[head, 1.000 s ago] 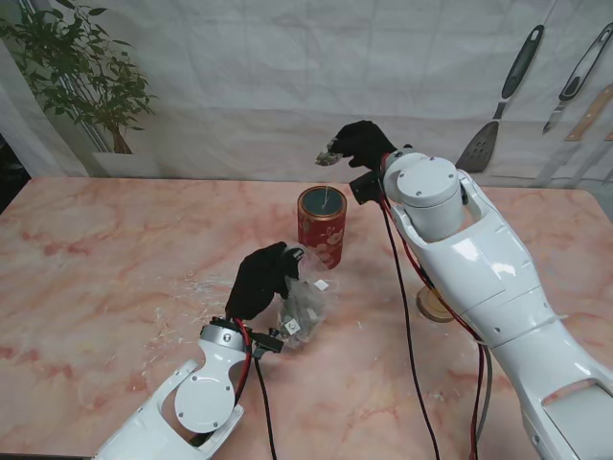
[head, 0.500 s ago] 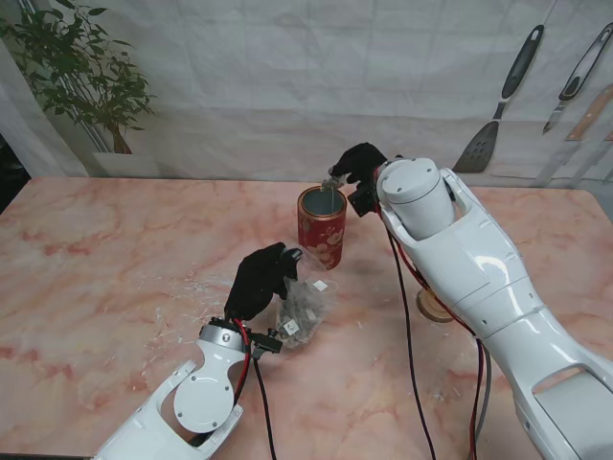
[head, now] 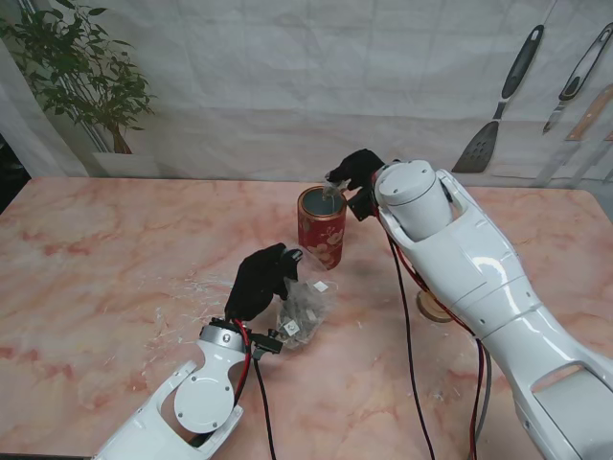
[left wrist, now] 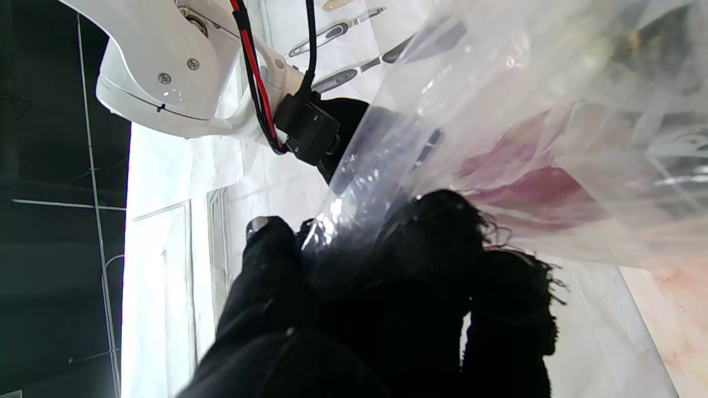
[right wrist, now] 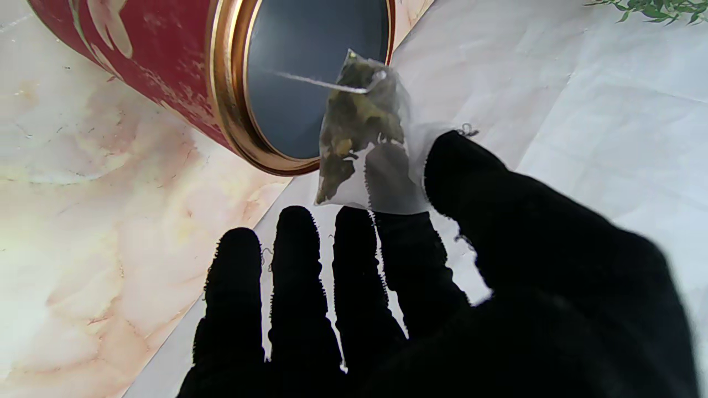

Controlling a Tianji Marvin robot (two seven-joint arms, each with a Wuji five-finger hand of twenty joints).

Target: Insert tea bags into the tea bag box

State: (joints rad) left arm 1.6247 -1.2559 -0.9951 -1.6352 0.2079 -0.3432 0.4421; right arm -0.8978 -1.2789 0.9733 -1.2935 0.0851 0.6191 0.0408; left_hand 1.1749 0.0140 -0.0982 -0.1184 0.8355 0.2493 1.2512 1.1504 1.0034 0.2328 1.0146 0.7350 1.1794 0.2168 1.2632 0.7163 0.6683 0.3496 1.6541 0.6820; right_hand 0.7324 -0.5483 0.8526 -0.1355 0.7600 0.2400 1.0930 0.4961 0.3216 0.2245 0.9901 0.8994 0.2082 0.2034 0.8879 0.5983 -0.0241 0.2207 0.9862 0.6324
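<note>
The tea bag box is a red round tin with a gold rim, standing open in the middle of the table; its dark mouth shows in the right wrist view. My right hand, in a black glove, hovers just behind the tin's rim and pinches a translucent tea bag of green leaves between thumb and forefinger, right at the opening. My left hand is shut on a clear plastic bag holding more tea bags, nearer to me than the tin. That plastic bag fills the left wrist view.
A small round wooden object lies on the marble table to the right, partly behind my right arm. Kitchen utensils hang on the backdrop at the far right. A potted plant stands at the far left.
My right hand has come down and toward me with the tea bag, from above and behind the tin to its rim. The left hand and plastic bag have not moved.
</note>
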